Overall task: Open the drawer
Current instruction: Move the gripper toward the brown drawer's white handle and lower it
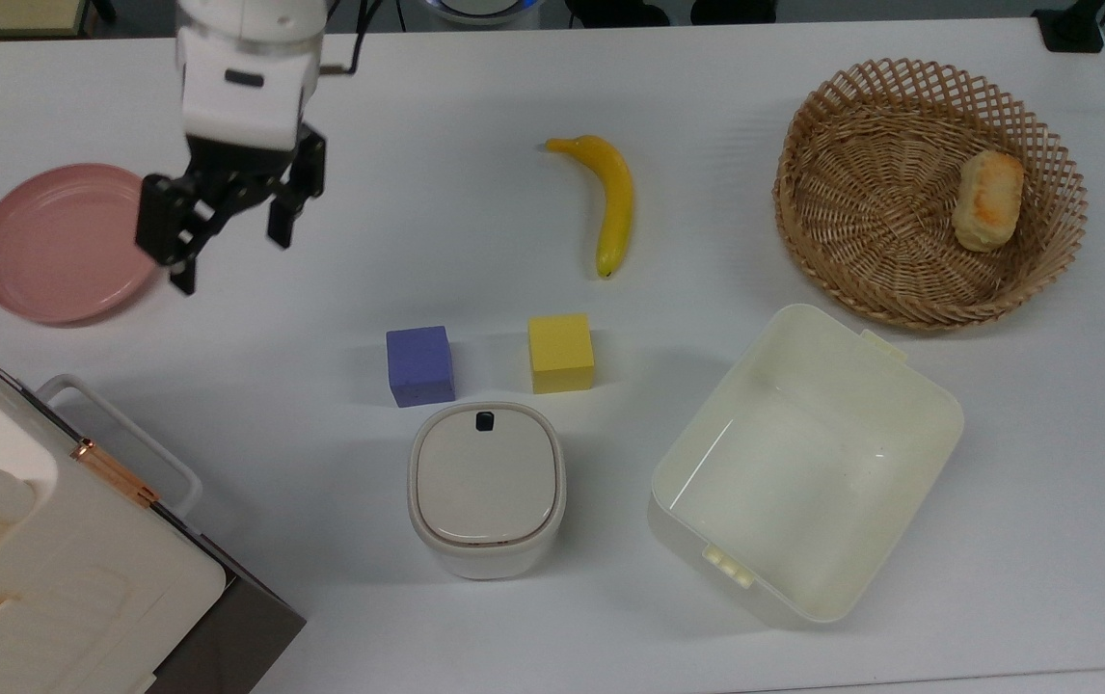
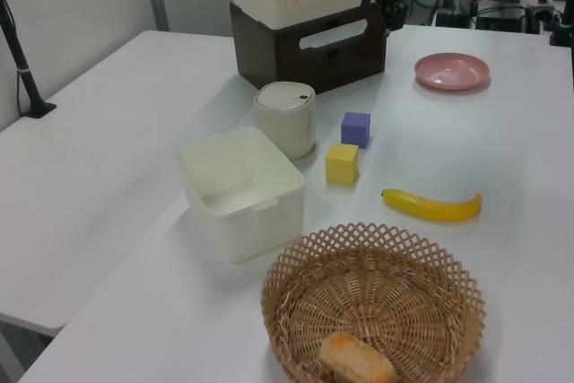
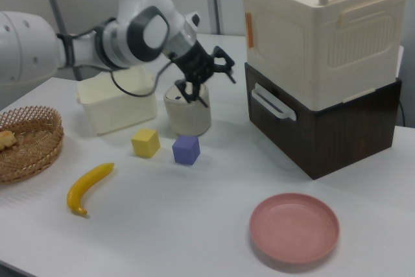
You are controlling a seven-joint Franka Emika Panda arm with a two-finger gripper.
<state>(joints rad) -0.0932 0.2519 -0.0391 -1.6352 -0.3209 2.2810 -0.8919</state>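
Drawer (image 3: 305,128): dark brown wood-grain front, fully shut, flush with the cabinet's lower body; sits under a cream box-like upper section. White rectangular loop handle (image 3: 271,104) mounted horizontally on the front, standing out from the panel. In the top view the handle (image 1: 123,434) juts toward the table's centre from the cabinet at the top view's lower left corner. In the left view the drawer front (image 2: 336,47) stands at the table's far end, handle (image 2: 333,33) a pale bar across its upper half.
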